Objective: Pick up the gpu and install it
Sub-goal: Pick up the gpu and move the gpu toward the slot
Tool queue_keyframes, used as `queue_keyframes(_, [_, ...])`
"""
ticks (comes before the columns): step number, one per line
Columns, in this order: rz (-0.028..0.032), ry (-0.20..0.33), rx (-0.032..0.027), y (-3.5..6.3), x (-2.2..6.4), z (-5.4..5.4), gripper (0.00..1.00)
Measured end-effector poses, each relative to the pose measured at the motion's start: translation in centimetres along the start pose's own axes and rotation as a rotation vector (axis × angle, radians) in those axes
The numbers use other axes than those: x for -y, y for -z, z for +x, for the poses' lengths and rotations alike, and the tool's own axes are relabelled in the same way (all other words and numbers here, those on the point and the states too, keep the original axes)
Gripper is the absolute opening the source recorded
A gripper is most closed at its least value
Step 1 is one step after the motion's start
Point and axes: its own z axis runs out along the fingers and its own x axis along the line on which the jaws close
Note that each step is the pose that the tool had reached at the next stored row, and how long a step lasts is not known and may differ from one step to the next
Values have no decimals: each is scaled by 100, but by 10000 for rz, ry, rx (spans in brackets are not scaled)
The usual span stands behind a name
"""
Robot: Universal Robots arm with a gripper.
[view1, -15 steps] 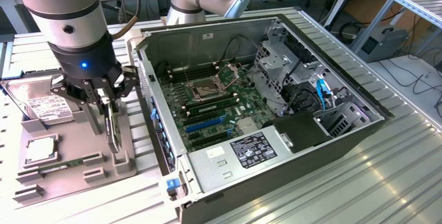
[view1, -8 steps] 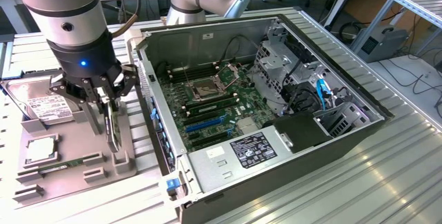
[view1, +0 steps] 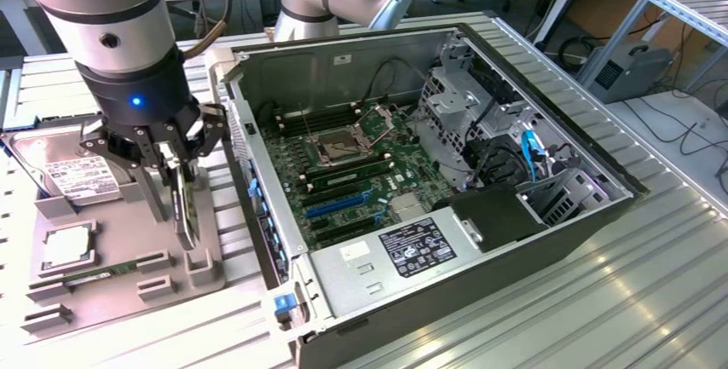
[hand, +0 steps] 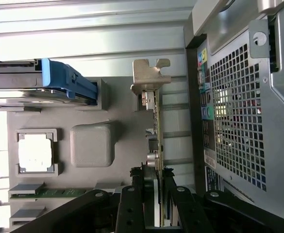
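Note:
The gpu hangs on edge above the grey holder tray, beside the open computer case. My gripper comes straight down over its top edge, fingers shut on the thin card. In the wrist view the gpu shows edge-on, with its silvery end bracket at the far end. My gripper has one black finger on each face of the card. The card is clear of the tray. Blue expansion slots lie on the motherboard inside the case.
On the tray are a hard drive in a blue carrier, a square processor and a green memory stick. The case's perforated rear wall stands close beside the gpu. A ribbed metal table lies underneath.

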Motion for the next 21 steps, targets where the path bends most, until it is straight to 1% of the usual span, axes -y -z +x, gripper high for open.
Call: queue_keyframes(21, [-1, 0, 0, 79, -3, -2, 27])
